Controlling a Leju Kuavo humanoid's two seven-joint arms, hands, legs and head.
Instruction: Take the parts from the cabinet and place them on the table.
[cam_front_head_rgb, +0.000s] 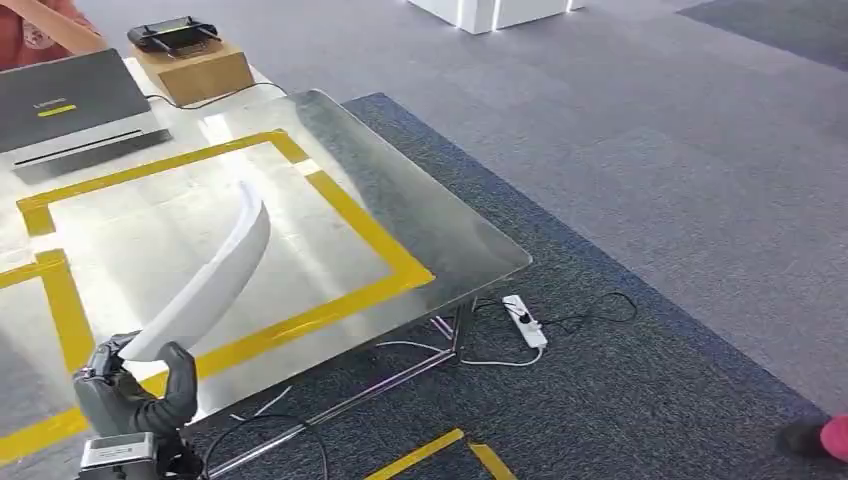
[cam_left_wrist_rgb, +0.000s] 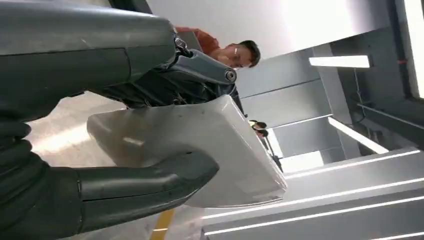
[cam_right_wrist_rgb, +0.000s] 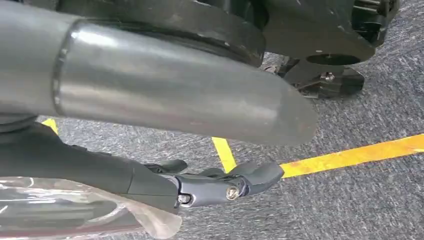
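Note:
A long, curved white part (cam_front_head_rgb: 215, 275) slants up over the shiny metal table (cam_front_head_rgb: 430, 215), above its yellow-taped square. My left hand (cam_front_head_rgb: 135, 390) grips the part's lower end at the table's near edge. In the left wrist view the thumb (cam_left_wrist_rgb: 140, 190) wraps under the white part (cam_left_wrist_rgb: 210, 150) and the dark fingers close over its other side. My right hand (cam_right_wrist_rgb: 165, 95) hangs over grey carpet, its thumb and dark fingers (cam_right_wrist_rgb: 215, 186) apart with nothing between them.
A laptop (cam_front_head_rgb: 65, 105) and a cardboard box (cam_front_head_rgb: 195, 68) carrying a black device stand at the table's far end, beside a person's sleeve (cam_front_head_rgb: 40, 25). A power strip (cam_front_head_rgb: 524, 320) and cables lie on the carpet under the table's corner. Yellow floor tape (cam_right_wrist_rgb: 350, 155) crosses below my right hand.

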